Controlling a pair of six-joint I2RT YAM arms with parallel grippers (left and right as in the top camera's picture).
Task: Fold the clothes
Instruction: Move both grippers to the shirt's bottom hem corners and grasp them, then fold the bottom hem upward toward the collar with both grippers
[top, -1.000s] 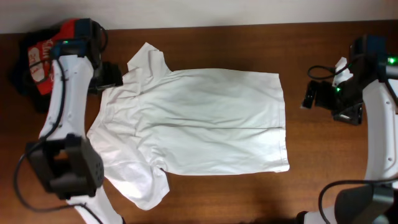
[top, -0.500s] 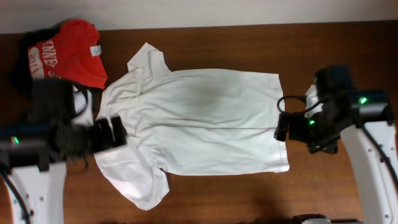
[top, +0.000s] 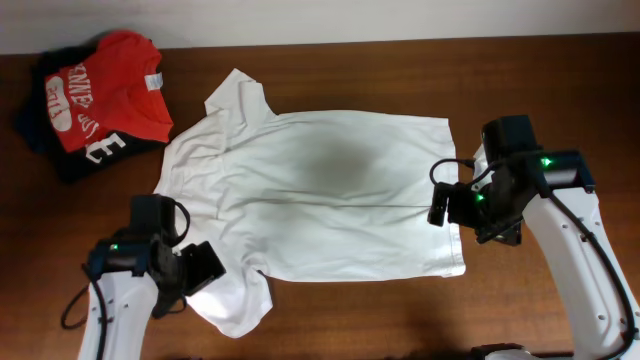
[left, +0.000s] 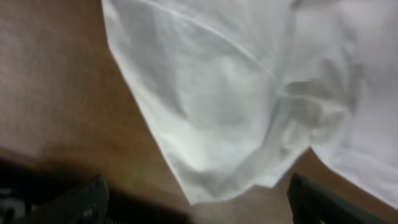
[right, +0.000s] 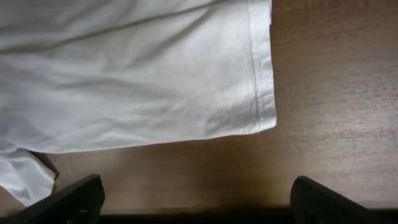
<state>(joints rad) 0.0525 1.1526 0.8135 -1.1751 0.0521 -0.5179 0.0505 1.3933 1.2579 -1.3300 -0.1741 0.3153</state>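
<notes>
The white T-shirt (top: 320, 195) lies flat on the brown table, collar end to the left, hem to the right, print not visible. My left gripper (top: 205, 268) is open and empty, hovering beside the lower sleeve (left: 230, 130) at the shirt's lower left. My right gripper (top: 440, 205) is open and empty, hovering over the hem edge (right: 261, 81) at the right; its wrist view shows the hem's corner with bare table below.
A red shirt with white lettering (top: 100, 90) lies on dark folded garments (top: 40, 140) at the table's top left corner. Bare wood (top: 540, 80) surrounds the T-shirt. A pale wall edge runs along the top.
My left arm swung from the top left near the red shirt down to the shirt's lower sleeve. My right arm moved in from the far right to the hem.
</notes>
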